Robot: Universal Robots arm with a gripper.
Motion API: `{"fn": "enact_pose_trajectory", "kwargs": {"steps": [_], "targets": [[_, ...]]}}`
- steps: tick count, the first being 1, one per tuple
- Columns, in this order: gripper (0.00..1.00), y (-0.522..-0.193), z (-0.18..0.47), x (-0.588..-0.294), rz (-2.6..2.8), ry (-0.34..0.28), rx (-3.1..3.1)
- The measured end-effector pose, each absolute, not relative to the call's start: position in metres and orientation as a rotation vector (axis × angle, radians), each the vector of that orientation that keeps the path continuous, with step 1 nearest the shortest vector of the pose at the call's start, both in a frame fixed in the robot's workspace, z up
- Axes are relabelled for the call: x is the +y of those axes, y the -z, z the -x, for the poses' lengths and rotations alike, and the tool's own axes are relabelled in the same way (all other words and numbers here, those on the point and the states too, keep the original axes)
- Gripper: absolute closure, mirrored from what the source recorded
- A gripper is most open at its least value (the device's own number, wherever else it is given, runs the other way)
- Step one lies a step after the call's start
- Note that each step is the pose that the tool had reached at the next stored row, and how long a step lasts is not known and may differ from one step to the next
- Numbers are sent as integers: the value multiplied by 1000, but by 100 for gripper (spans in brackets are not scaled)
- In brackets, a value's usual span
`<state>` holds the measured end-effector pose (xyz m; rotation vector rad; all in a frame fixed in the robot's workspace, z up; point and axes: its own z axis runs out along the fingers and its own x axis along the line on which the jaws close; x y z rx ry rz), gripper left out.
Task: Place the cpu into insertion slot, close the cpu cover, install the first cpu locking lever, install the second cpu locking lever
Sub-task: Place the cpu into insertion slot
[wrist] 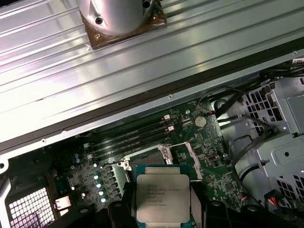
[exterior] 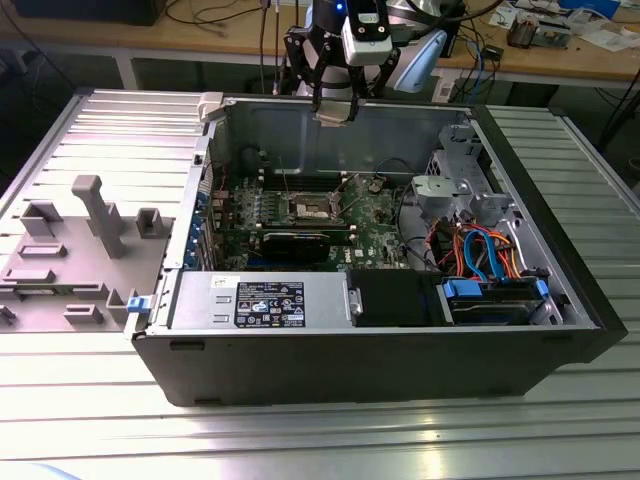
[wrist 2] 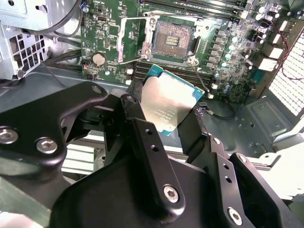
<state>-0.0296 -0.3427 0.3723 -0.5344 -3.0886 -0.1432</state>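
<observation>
My gripper hangs above the back wall of the open computer case, shut on the cpu. The cpu is a flat square chip with a silver-grey top and green rim, held by its edges between the black fingers; in the first wrist view the cpu faces the camera. Below it on the green motherboard lies the insertion slot, dark, open and bare. The cpu cover is swung up beside the slot, on the coin battery's side. The slot sits mid-board in the exterior view.
A round coin battery lies near the cover. Memory slots run beside the socket. A metal drive cage and orange and blue cables fill the exterior view's right. A grey fixture tray sits to the left of the case.
</observation>
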Motion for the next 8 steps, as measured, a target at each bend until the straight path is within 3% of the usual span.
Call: {"fn": "enact_pose_trajectory", "kwargs": {"steps": [8], "targets": [[46,-372,30,-343,632,143,-3073]]}}
